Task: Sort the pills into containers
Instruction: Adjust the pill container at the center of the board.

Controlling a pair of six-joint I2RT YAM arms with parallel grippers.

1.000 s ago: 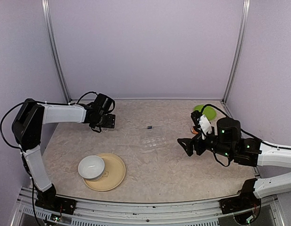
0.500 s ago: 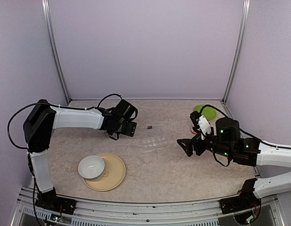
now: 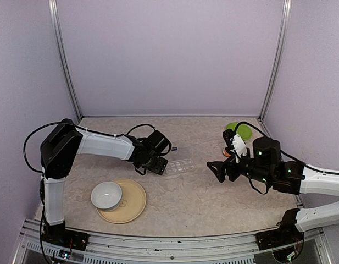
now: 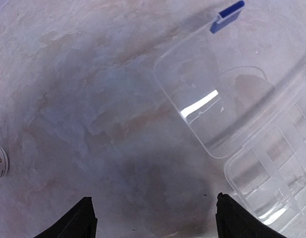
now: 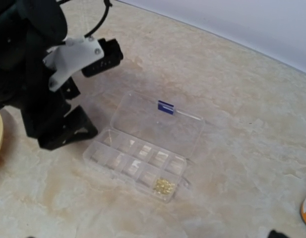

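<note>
Beige marbled table (image 3: 213,203), top view: taking the pill box (image 3: 178,165) as landmark, which arm stands nearer? — Student

The left gripper (image 3: 157,166), just beside the box's left end, fingers spread wide with nothing between them. The right gripper (image 3: 218,171) is off the box's right end and clearly apart from it. It is likewise fully spread and empty. — Tutor

And the tan plate (image 3: 137,201)? — Student

Near-left of the box, apart from it. It has no part in the sorting, by my reading. — Tutor

How does the box lie? — Student

Long axis left to right, so each gripper faces one short end. The lid is folded flat on the far side, with the blue latch (image 5: 165,107) at its outer edge, and the compartments are exposed. — Tutor

The pills (image 5: 164,186)? — Student

A small pale yellowish cluster in one compartment at the box's near right-hand corner, the end away from the left gripper. I judge the right arm to have the straighter reach to them, though the left stands closer to the box — Tutor
</note>
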